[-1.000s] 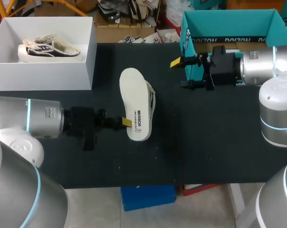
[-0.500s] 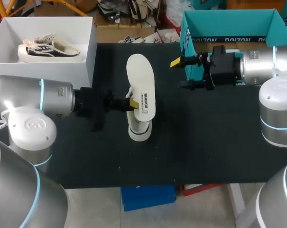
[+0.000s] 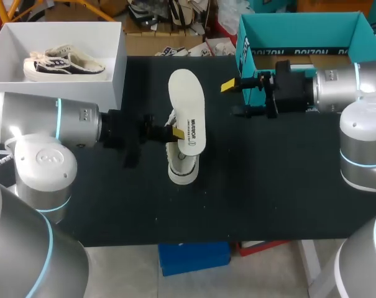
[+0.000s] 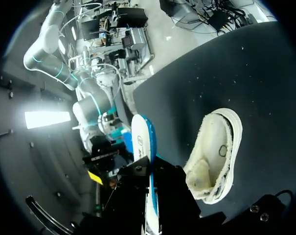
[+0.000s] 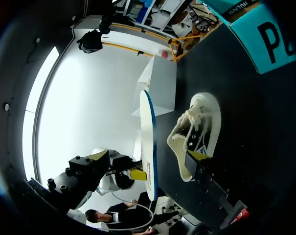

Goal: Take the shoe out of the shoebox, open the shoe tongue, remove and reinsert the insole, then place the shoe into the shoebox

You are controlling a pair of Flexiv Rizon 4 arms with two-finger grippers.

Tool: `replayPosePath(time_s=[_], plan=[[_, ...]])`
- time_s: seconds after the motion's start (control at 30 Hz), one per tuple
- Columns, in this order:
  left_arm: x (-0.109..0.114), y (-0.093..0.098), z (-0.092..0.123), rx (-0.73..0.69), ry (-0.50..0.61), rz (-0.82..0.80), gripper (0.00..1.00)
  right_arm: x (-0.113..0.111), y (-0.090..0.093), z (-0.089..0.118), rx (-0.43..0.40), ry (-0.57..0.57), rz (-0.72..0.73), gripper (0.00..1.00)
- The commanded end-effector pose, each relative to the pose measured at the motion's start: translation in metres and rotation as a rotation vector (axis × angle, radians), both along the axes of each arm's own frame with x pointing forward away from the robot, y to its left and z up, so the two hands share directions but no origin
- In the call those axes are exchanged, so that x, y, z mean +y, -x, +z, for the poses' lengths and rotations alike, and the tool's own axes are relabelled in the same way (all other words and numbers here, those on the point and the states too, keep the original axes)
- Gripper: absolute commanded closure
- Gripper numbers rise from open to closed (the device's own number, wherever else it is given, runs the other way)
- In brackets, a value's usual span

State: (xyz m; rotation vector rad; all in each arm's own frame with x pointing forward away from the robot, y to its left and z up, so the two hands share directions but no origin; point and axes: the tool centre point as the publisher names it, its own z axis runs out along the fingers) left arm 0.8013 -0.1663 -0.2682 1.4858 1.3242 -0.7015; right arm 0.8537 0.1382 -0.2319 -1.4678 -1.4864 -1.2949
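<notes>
White-soled shoe (image 3: 183, 166) lies on the worktop (image 3: 268, 186) around the middle, and its mouth is now uncovered. A second ago the insole (image 3: 188, 112) lay low over it, almost hiding it. Since then the left fingers (image 3: 174, 132), clenched on the insole's edge, have lifted it and carried it towards the far edge, so it hangs over the shoe's far end. Removal looks done, and reinserting is probably next. Further out, the right fingers (image 3: 228, 85) stand spread with nothing in them, having crept slightly towards the middle, perhaps to steady the shoe. At the far left corner a white box (image 3: 57, 99) holds a second shoe (image 3: 63, 62), and a teal box (image 3: 299, 28) sits at the far right corner; which is this shoe's own I cannot tell
</notes>
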Motion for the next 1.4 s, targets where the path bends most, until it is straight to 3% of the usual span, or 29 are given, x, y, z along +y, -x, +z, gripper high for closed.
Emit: replayPosePath(time_s=[0.03,0.4,1.13,1.23,1.27,1.4], plan=[[-0.001,0.001,0.0,-0.001,-0.003,0.003,1.0,0.012,-0.024,-0.017,-0.005,-0.057,0.086,0.0],[-0.001,0.001,0.0,-0.001,-0.003,0.003,1.0,0.035,-0.03,-0.023,-0.07,-0.106,0.186,0.0],[-0.001,0.001,0.0,-0.001,-0.003,0.003,1.0,0.066,-0.016,-0.032,-0.045,-0.099,0.209,0.04],[-0.001,0.001,0.0,-0.001,-0.003,0.003,1.0,0.068,-0.016,-0.032,-0.044,-0.099,0.21,0.24],[-0.001,0.001,0.0,-0.001,-0.003,0.003,1.0,0.069,-0.016,-0.032,-0.044,-0.098,0.21,0.44],[-0.001,0.001,0.0,-0.001,-0.003,0.003,1.0,0.07,-0.016,-0.033,-0.039,-0.096,0.212,0.57]])
